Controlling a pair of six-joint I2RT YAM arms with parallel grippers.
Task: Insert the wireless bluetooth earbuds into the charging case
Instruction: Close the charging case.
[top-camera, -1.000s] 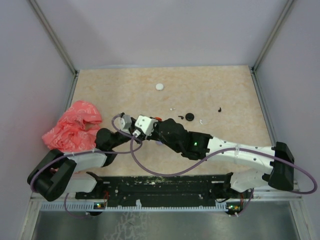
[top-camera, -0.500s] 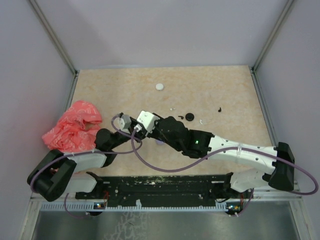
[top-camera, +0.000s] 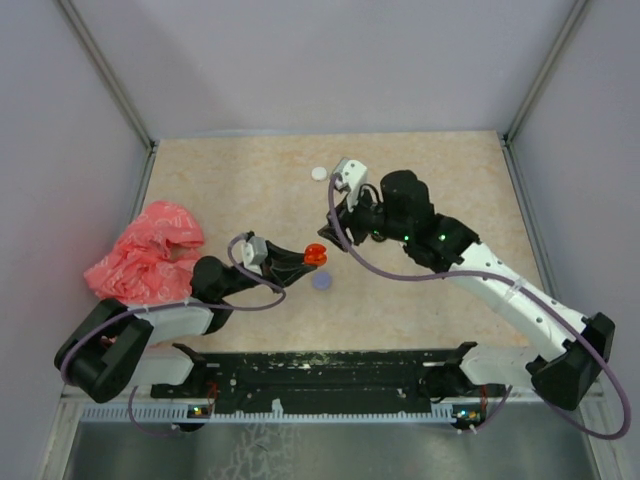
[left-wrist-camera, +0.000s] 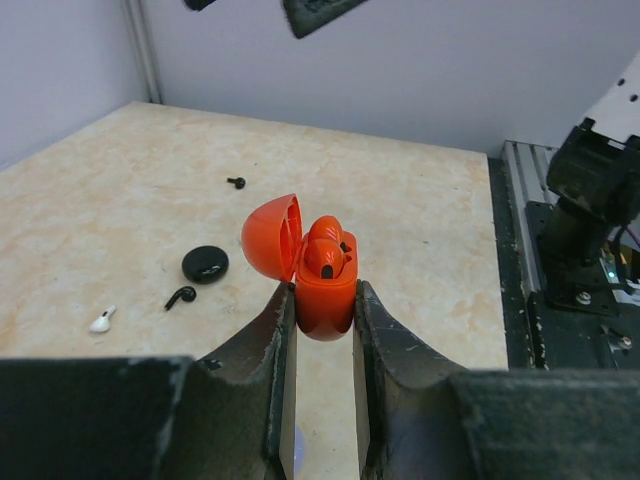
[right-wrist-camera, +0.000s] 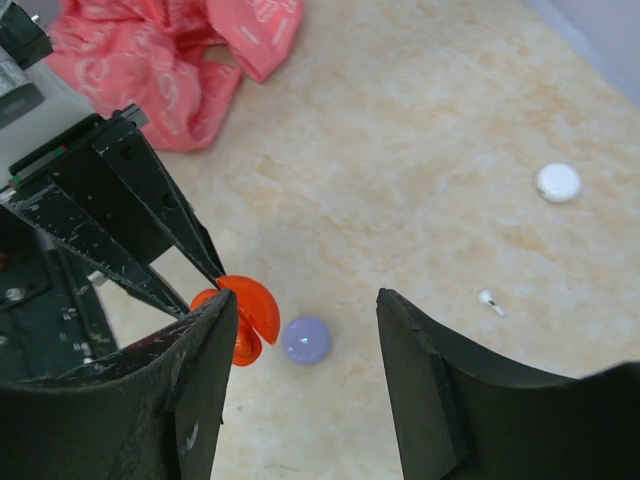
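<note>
Near the centre of the overhead view, the left jaws are pressed onto the sides of the orange-red charging case (top-camera: 315, 253), pinching it with its lid swung open. Seen from the left wrist, a red earbud (left-wrist-camera: 327, 260) sits in one of its wells.

Just below and right of the case in the overhead view, a lilac disc (top-camera: 322, 281) lies on the table (top-camera: 230, 170), apart from the case. The right jaws hang in the upper middle of that view, spread, with nothing between them. The right wrist view looks through their gap at the lilac disc and the open case beside it.

Loose on the table in the left wrist view are a black disc (left-wrist-camera: 205, 264) at centre left, a black earbud (left-wrist-camera: 180, 297) just below it, a white earbud (left-wrist-camera: 101, 321) nearer the left edge, and a second black earbud (left-wrist-camera: 236, 182) farther up. A white disc (top-camera: 319, 173) lies at top centre of the overhead view, just beside the right wrist. The right arm (top-camera: 500, 285) covers the table's middle right there.

A crumpled pink plastic bag (top-camera: 150, 250) lies at the table's left edge, close to the left arm (top-camera: 180, 320). Its white print is too blurred to read.
</note>
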